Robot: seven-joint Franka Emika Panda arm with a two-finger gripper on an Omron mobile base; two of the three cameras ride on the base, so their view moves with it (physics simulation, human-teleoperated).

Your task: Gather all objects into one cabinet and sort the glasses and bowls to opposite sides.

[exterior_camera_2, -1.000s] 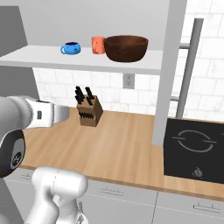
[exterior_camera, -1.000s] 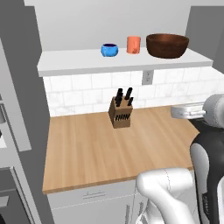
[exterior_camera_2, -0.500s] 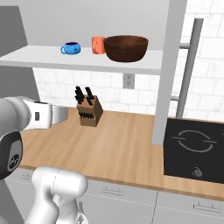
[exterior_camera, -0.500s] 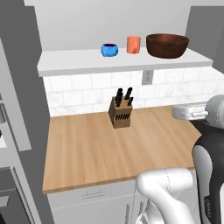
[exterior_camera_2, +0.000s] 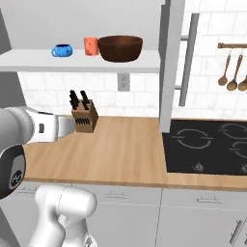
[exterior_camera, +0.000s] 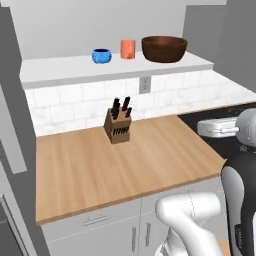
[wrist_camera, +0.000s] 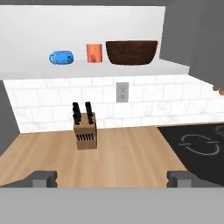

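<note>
Pincer point(wrist_camera: 112, 178) spread wide and holding nothing, low over the counter point(wrist_camera: 127, 153); a clean lift toward the shelf point(wrist_camera: 65, 68) above, where blue mug point(wrist_camera: 61, 57), orange cup point(wrist_camera: 94, 52) and brown bowl point(wrist_camera: 131, 51) stand, should clear its edge.

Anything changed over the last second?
No object moved. The whole picture slid left, so the base shifted rightward, showing more cooktop. The gripper stays open and empty. Blue mug, orange cup and brown bowl remain on the ledge, knife block on the counter.
</note>
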